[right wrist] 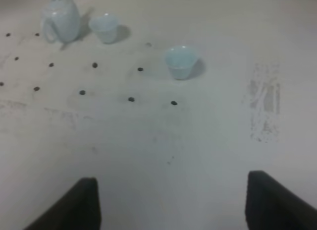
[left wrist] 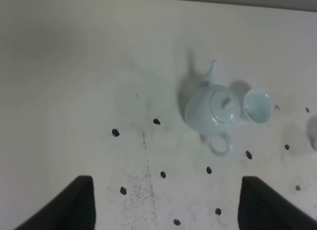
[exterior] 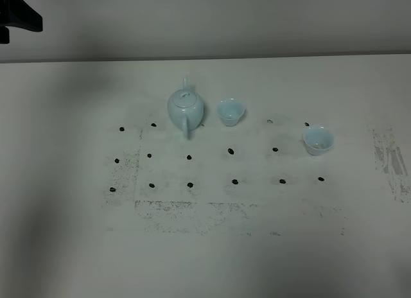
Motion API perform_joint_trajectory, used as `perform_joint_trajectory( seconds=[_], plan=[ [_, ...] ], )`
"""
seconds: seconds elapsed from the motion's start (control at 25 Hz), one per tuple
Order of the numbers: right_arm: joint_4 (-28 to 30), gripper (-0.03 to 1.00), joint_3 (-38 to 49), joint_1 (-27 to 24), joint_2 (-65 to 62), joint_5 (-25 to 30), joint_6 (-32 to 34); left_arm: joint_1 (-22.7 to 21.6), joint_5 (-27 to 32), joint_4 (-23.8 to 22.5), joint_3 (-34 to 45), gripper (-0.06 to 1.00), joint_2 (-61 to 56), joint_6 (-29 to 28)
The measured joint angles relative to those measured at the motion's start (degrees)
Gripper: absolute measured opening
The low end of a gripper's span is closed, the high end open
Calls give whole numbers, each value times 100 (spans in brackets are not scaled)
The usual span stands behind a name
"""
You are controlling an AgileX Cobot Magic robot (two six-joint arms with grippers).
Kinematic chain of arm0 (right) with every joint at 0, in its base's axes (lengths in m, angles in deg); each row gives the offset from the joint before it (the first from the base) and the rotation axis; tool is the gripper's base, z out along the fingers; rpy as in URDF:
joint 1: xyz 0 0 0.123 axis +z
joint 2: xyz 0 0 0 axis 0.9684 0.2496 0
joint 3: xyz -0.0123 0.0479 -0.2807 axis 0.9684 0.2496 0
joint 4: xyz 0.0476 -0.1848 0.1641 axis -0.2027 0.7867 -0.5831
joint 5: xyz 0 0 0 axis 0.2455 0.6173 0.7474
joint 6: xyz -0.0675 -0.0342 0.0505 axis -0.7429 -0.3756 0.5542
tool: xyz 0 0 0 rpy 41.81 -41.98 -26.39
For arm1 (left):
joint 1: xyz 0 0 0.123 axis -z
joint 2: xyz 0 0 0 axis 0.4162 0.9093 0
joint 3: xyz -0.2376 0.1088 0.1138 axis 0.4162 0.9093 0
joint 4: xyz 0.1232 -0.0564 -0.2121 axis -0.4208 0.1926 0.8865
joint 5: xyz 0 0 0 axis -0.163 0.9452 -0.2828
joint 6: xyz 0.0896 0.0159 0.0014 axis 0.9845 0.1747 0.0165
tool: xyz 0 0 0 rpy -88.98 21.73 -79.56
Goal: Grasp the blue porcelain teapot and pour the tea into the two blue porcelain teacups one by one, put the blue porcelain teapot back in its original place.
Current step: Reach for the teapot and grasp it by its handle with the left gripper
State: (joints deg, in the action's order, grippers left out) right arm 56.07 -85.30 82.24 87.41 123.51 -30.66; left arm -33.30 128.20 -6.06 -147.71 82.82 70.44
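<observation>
The blue porcelain teapot stands upright on the white table, lid on, its handle toward the front edge. One blue porcelain teacup sits just right of it, apart from it. The other teacup stands farther right and nearer the front. In the left wrist view the teapot and the near cup lie well beyond my left gripper, which is open and empty. My right gripper is also open and empty, far short of the right cup, the other cup and the teapot.
The table carries a grid of small black dots and grey scuff marks. A dark piece of arm hardware shows at the top left corner. The table's back edge meets a plain wall.
</observation>
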Motion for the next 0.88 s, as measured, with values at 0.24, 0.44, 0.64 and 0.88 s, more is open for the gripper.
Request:
perform_joint_trajectory(
  seconds=[0.24, 0.44, 0.64, 0.88],
  plan=[
    [0, 59, 0, -233, 0, -20, 0, 0, -18, 0, 0, 59, 0, 21],
    [43, 59, 0, -233, 0, -24, -45, 0, -25, 0, 0, 59, 0, 21],
    [162, 59, 0, -233, 0, -24, -105, 0, -25, 149, 0, 59, 0, 138],
    [11, 59, 0, -233, 0, -19, -105, 670, -145, 40, 0, 59, 0, 265]
  ],
)
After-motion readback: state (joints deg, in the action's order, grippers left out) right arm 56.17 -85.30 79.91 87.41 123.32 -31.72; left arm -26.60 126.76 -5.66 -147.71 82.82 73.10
